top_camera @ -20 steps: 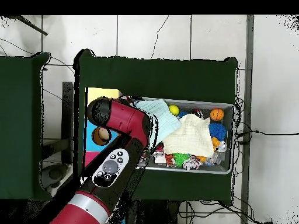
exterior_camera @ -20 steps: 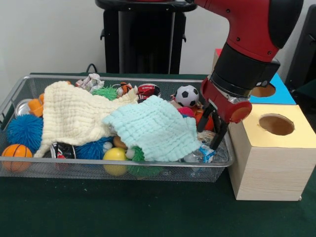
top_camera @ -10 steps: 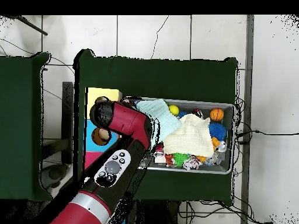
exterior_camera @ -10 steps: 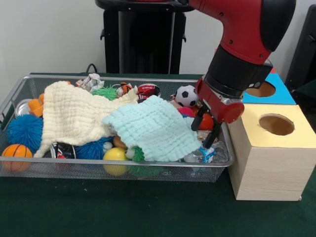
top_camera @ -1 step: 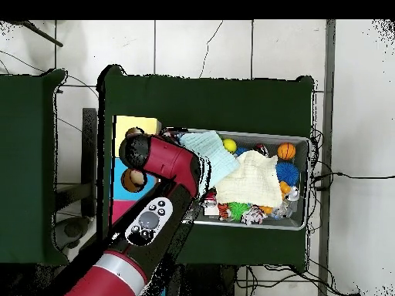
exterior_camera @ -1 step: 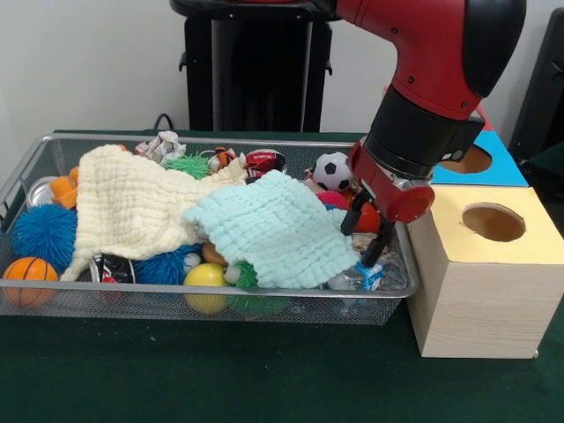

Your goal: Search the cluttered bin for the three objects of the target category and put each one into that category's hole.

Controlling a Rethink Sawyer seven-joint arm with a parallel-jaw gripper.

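Balls and other small toys are lying jumbled in the wire bin point(exterior_camera @ -1 step: 26, 172), many of them half buried under a cream cloth point(exterior_camera @ -1 step: 132, 203) and a pale mint cloth point(exterior_camera @ -1 step: 273, 229). The Sawyer arm is reaching down over the bin's end nearest the wooden boxes, its gripper point(exterior_camera @ -1 step: 365, 231) hanging just above a small clear bottle point(exterior_camera @ -1 step: 357, 277) in the front corner. The two dark fingers are standing apart and holding nothing; an orange-red ball point(exterior_camera @ -1 step: 368, 217) is sitting just behind them, and whether either finger is touching it cannot be told.

A soccer ball point(exterior_camera @ -1 step: 334, 170) is resting at the back of the bin beside the arm, a yellow ball point(exterior_camera @ -1 step: 205, 280) is peeking from under the mint cloth at the front, and a small basketball point(exterior_camera @ -1 step: 26, 275) is sitting in the opposite front corner by a blue spiky ball point(exterior_camera @ -1 step: 42, 233). Which category is wanted is not shown.

Beside the bin, the yellow-topped box point(exterior_camera @ -1 step: 507, 256) is waiting with its round hole point(exterior_camera @ -1 step: 493, 222) uncovered, and a blue-topped box point(exterior_camera @ -1 step: 502, 167) is standing behind it. No object appears to have been lifted yet. The cloths are likely hiding more, so the search looks to be at an early stage.
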